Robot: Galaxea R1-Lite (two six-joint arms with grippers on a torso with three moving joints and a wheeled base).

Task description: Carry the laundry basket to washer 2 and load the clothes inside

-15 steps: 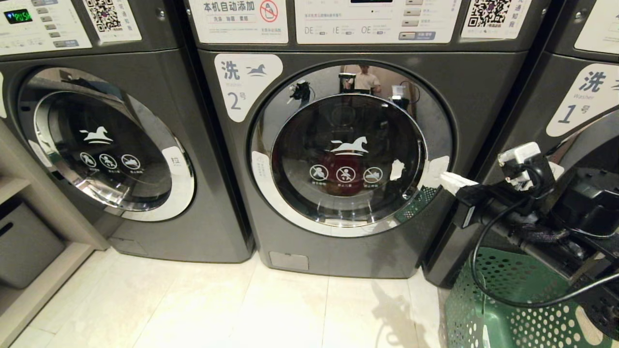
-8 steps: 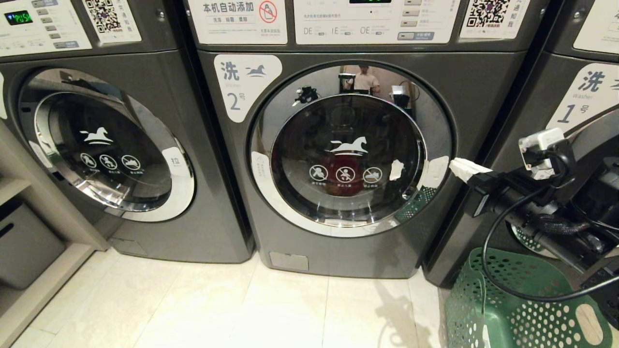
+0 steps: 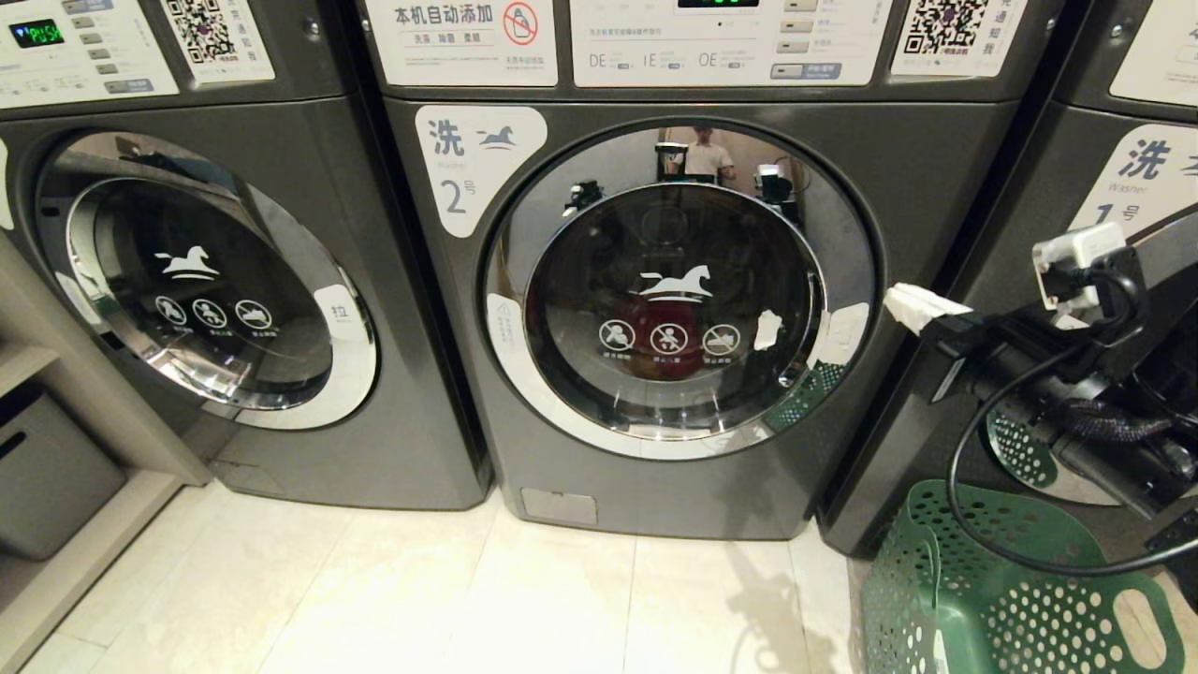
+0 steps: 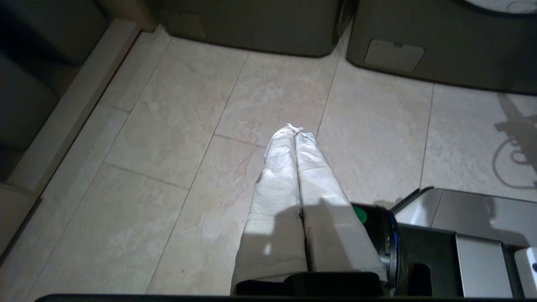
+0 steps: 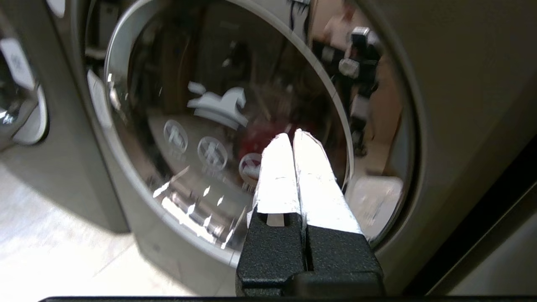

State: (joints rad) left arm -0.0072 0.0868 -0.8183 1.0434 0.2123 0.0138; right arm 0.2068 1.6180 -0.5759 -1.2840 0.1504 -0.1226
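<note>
Washer 2 (image 3: pixel 936 178) fills the middle of the head view, its chrome-ringed glass door (image 3: pixel 679 290) closed. A pink-red garment (image 3: pixel 655 329) shows through the glass. Just right of the door's edge, my right gripper (image 3: pixel 900 301) is shut and holds nothing. In its own wrist view its white-wrapped fingertips (image 5: pixel 292 136) point at that door (image 5: pixel 201 84). The dark green laundry basket (image 3: pixel 983 608) stands on the floor at lower right, below my right arm. No clothes show in the visible part of it. My left gripper (image 4: pixel 295 130) is shut, empty, and hangs over floor tiles.
A like washer without a numeral (image 3: pixel 234 281) stands at left and washer 1 (image 3: pixel 1132 178) at right. A shelf with a grey bin (image 3: pixel 42 473) is at far left. Pale tiled floor (image 3: pixel 468 590) lies before the machines. My base (image 4: pixel 461 235) shows beside the left gripper.
My right gripper has drawn back to the right and slightly up, away from washer 2's door edge. It stays shut. The door and basket have not moved.
</note>
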